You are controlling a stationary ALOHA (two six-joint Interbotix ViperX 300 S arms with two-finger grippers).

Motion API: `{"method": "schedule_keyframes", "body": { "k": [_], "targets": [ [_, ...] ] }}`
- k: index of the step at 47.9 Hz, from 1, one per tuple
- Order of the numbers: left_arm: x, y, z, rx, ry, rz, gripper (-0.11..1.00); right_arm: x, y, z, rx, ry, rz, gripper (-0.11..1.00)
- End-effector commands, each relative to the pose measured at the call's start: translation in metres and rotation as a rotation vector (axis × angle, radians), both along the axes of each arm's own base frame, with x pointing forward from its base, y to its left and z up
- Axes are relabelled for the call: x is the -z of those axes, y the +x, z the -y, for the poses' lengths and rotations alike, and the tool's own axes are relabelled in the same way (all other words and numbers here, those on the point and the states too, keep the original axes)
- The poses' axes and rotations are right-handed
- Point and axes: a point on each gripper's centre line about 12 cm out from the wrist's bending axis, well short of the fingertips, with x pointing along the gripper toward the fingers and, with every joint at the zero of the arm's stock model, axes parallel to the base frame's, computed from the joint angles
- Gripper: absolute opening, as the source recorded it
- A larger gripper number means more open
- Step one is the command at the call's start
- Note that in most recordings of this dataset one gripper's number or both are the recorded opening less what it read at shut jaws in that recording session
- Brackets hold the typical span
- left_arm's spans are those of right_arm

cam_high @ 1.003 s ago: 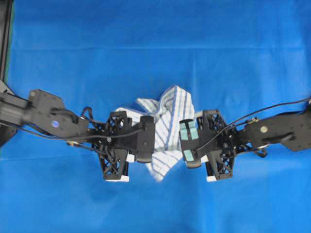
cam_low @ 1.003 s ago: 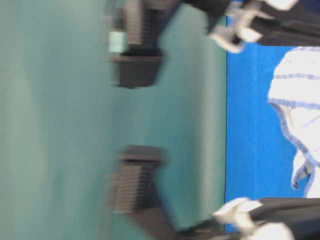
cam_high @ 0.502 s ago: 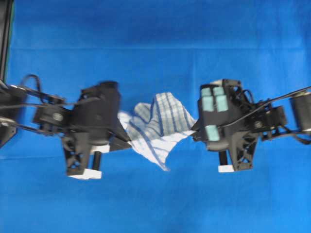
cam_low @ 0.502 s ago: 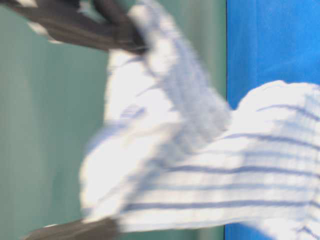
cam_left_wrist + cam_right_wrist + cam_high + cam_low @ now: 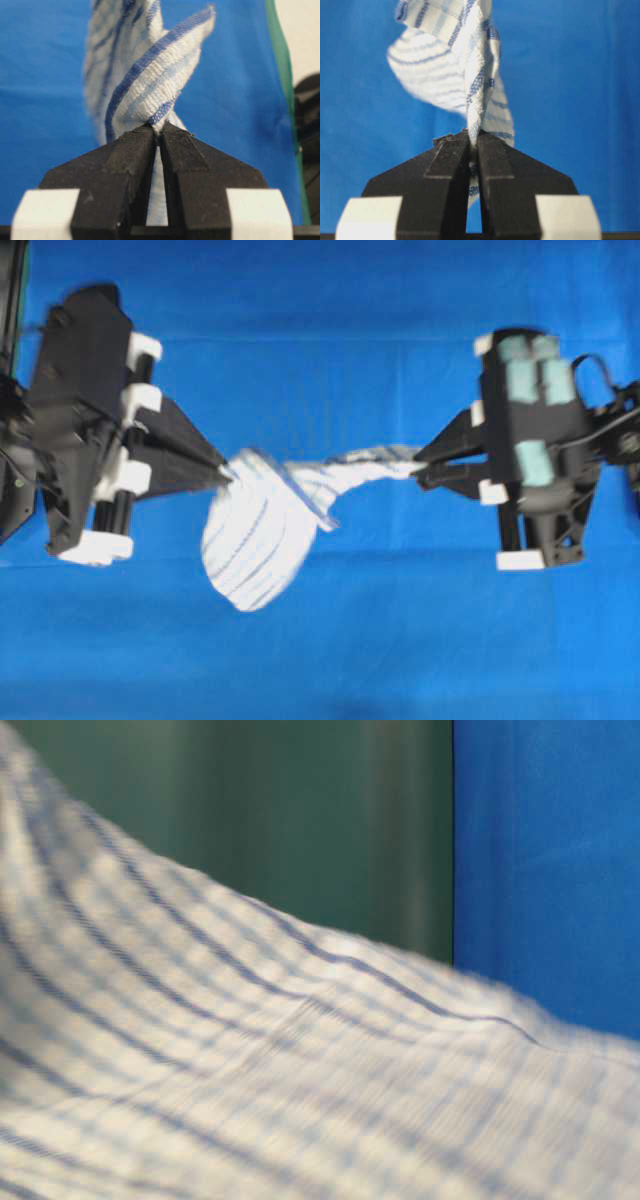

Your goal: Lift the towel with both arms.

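Note:
The towel (image 5: 270,515), white with thin blue stripes, hangs in the air between my two grippers above the blue table cover. My left gripper (image 5: 224,474) is shut on its left corner, and my right gripper (image 5: 418,466) is shut on its right corner. Between them the cloth is pulled into a twisted band, with a loose fold sagging below near the left side. In the left wrist view the towel (image 5: 150,85) is pinched at the tips of my left gripper (image 5: 156,131). In the right wrist view the towel (image 5: 470,75) stands pinched in my right gripper (image 5: 473,136). The towel (image 5: 300,1070) fills the table-level view, blurred.
The blue table cover (image 5: 330,340) spreads under both arms. A green wall (image 5: 300,820) stands behind it in the table-level view. A dark frame (image 5: 8,300) runs along the overhead view's left edge.
Both grippers have risen and drawn apart, left to the left and right to the right. The towel has come off the cover and stretched between them, rising to fill the table-level view.

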Motion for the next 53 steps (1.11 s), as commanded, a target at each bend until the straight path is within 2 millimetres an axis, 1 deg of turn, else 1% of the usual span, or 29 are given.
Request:
{"method": "schedule_keyframes", "body": {
  "k": [1,5,9,30,41,43,47,48,49,53],
  "targets": [
    [-0.025,-0.008,-0.005,-0.012,-0.003,0.057,0.03,-0.029,-0.009,0.004,0.005,-0.001,0.056,0.05],
    [-0.031,-0.011,-0.008,-0.021,-0.006,0.072,0.03,-0.038,-0.013,0.005,0.007,-0.010,0.072,0.05],
    [-0.033,-0.013,-0.009,-0.022,-0.004,0.078,0.03,-0.041,-0.015,0.006,0.007,-0.011,0.078,0.05],
    [-0.034,-0.013,-0.009,-0.019,0.004,0.090,0.03,-0.041,-0.014,0.006,0.012,-0.009,0.077,0.05],
    [-0.032,-0.010,-0.009,0.001,0.040,0.099,0.04,-0.037,-0.011,0.005,0.016,-0.003,0.065,0.05],
    [-0.031,-0.009,-0.009,0.000,0.042,0.096,0.07,-0.036,-0.010,0.006,0.020,-0.002,0.064,0.05],
    [-0.027,-0.008,-0.009,0.000,0.041,0.088,0.26,-0.032,-0.008,0.008,0.028,-0.003,0.053,0.08],
    [-0.027,-0.008,-0.009,0.001,0.043,0.087,0.32,-0.032,-0.008,0.008,0.028,-0.003,0.052,0.12],
    [-0.026,-0.009,-0.009,0.001,0.043,0.087,0.40,-0.032,-0.007,0.008,0.031,-0.006,0.051,0.18],
    [-0.027,-0.010,-0.009,0.001,0.040,0.096,0.66,-0.031,-0.006,0.008,0.028,-0.012,0.048,0.44]
  ]
}}
